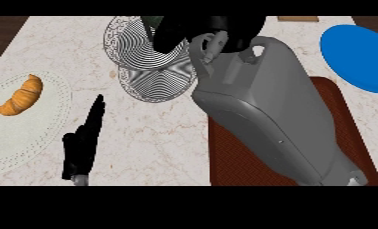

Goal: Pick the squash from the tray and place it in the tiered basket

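Reaches across the brown tray [229,158] with the grey right forearm [273,118], bringing the right hand [210,30] over the tiered basket [151,63]. Curls black fingers around a dark green squash [153,21], mostly hidden, directly above the upper tier. Rests left hand [83,143] open, fingers straight, pressed together.
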